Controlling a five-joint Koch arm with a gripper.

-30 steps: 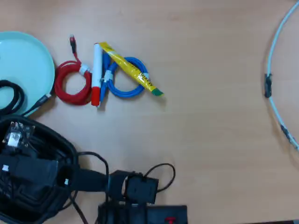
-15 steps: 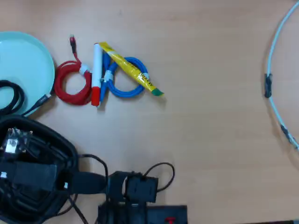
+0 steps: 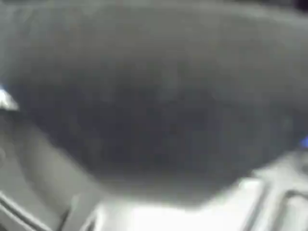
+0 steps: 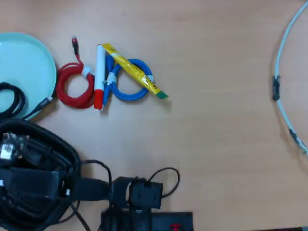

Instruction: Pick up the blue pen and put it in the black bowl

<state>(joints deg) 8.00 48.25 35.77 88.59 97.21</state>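
**Overhead and wrist views, largest item first.** The light wooden table (image 4: pixel 216 144) carries everything.

At the lower left of the overhead view we see the large black plastic bowl with a raised rim (image 4: pixel 73 155). The black arm (image 4: pixel 33 180) reaches into it from the base at the bottom edge. The gripper lies under the arm's own bulk, so we cannot tell whether its jaws are apart or together.

The round light teal plate (image 4: pixel 24 62) sits above the bowl. To the plate's right lie the white marker with a red cap (image 4: pixel 100 72) and the yellow tube with a green tip (image 4: pixel 134 74).

The blue pen does not show on the open table. The wrist view is blurred and filled by a dark surface, and only a small blue fleck (image 3: pixel 304 142) at its right edge may be the pen. Its long axis cannot be read.

We judge that the gripper is already over the bowl.
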